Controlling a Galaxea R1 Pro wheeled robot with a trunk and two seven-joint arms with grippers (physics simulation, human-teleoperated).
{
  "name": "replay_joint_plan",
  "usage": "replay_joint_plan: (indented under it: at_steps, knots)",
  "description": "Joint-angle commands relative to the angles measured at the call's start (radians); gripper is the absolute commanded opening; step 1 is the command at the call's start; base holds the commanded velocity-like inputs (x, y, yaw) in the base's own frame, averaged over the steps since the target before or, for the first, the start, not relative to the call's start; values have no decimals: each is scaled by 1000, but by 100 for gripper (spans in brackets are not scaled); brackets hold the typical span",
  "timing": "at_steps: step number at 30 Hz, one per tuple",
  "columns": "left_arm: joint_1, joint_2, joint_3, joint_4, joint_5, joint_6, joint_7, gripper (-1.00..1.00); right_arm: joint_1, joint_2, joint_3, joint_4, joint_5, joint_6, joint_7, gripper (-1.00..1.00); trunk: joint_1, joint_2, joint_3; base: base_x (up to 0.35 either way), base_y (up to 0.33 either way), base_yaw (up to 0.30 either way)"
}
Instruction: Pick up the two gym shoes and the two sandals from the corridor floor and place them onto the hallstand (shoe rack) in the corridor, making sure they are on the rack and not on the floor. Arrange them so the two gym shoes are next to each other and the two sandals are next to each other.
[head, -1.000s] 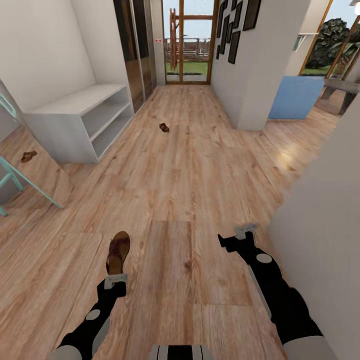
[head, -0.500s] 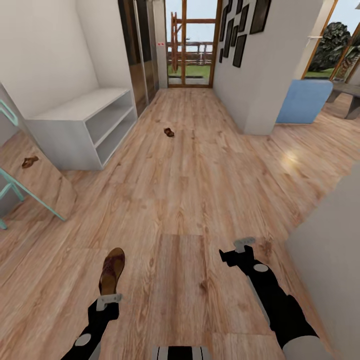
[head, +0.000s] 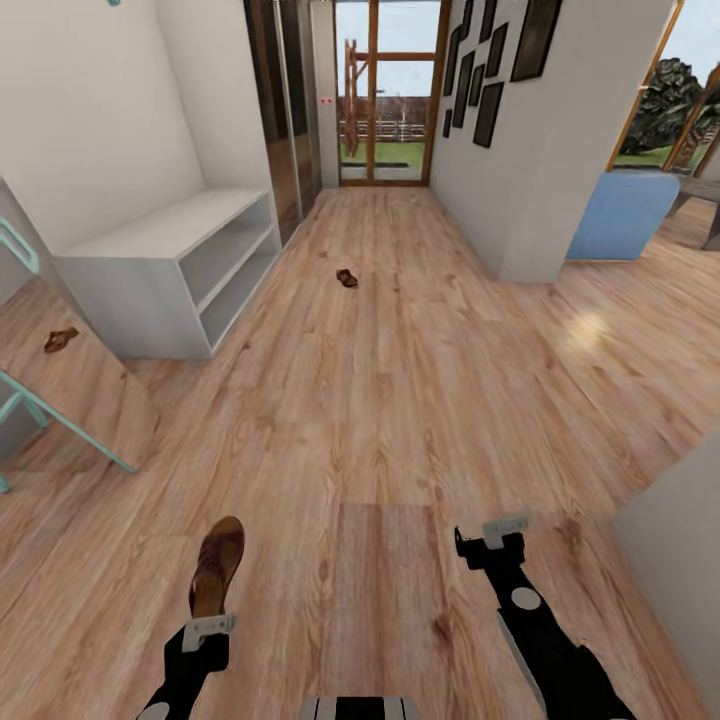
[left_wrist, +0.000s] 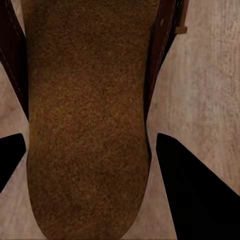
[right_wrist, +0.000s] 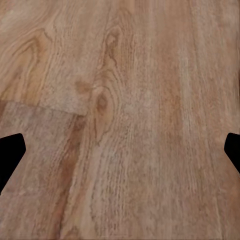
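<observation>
left end effector (head: 210, 628) gripping a sandal (head: 218, 565) | right end effector (head: 505, 530) wide, empty | view's rolled forward, other sandal (head: 346, 278) closer

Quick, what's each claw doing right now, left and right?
Left claw: shut on a brown sandal.
Right claw: open, holding nothing, above the floor.

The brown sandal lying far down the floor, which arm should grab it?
Probably the right. The right gripper is open with nothing between its fingers, while the left gripper already holds a sandal. The other sandal lies far ahead on the floor.
</observation>
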Motion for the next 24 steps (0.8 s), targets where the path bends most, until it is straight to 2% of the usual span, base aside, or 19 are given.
replay_joint_plan:
  at_steps: [1, 3, 4, 6, 8, 10, 14, 15, 19, 24]
  knots:
    - [2, -1, 5, 1, -9, -4, 0, -100, 15, -1, 4, 29, 8, -54, -21, 100, 0, 0, 1, 296, 188, 0]
    - [4, -1, 4, 4, -10, -4, 0, -100, 35, 0, 4, 81, 8, -125, -32, 100, 0, 0, 4, 297, 187, 0]
    - [8, -1, 3, 6, -10, -4, 0, -100, 49, 0, 4, 151, 6, -189, -38, 100, 0, 0, 6, 297, 187, 0]
    - [20, -1, 3, 2, -9, -6, 0, -100, 56, 1, 4, 232, 5, -256, -41, 100, 0, 0, 9, 297, 187, 0]
    - [48, -2, -2, 5, -15, -61, -2, -100, 62, 1, 3, 423, 4, -448, -45, 100, 0, 0, 12, 146, 91, 0]
    - [95, -3, -3, 1, -18, -108, -3, -100, 63, 3, 3, 578, 4, -587, -46, 100, 0, 0, 14, 32, 20, 0]
    - [106, -5, -4, 2, -18, -113, -3, -100, 63, 4, 2, 599, 2, -603, -63, 100, 0, 0, 15, 6, 4, 0]
    - [110, -4, -4, 7, -18, -114, -3, -100, 64, 7, 3, 604, 2, -608, -100, 100, 0, 0, 15, 2, 1, 0]
    - [112, -5, -3, 11, -18, -115, -3, -100, 64, 11, 3, 609, 1, -610, -159, 100, 0, 0, 16, 1, 0, 0]
    - [112, -5, -3, 14, -18, -115, -4, -100, 64, 13, 3, 630, 1, -607, -168, 100, 0, 0, 16, 0, 0, 0]
